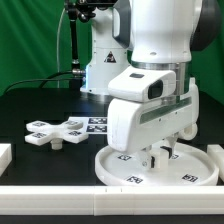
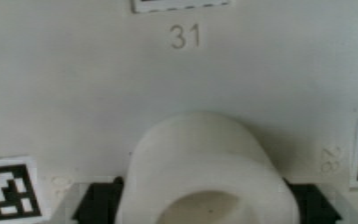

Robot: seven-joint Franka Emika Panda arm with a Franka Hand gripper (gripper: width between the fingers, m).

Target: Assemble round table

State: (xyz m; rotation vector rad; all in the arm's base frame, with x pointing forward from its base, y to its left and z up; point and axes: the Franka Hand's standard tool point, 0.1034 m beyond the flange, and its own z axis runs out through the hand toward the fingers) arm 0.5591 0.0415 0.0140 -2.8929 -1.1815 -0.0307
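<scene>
The large round rimmed disc (image 1: pixel 112 172) lies flat on the black table at the front, on the exterior view's right. My gripper (image 1: pixel 160 154) points straight down over its middle. In the wrist view the short thick cylinder (image 2: pixel 197 150) stands between my black fingers (image 2: pixel 101 200), and my gripper (image 2: pixel 202 208) is shut on it, against the disc's face (image 2: pixel 87 90) with its printed 31 and tags. In the exterior view the hand hides most of the cylinder. The cross-shaped piece (image 1: pixel 55 132) lies flat on the exterior view's left, apart from the disc.
The marker board (image 1: pixel 97 124) lies flat behind the cross-shaped piece. A white bar (image 1: pixel 60 205) runs along the table's front edge, with a white block (image 1: pixel 4 155) at the far left. The arm's base (image 1: pixel 100 70) stands at the back before a green curtain.
</scene>
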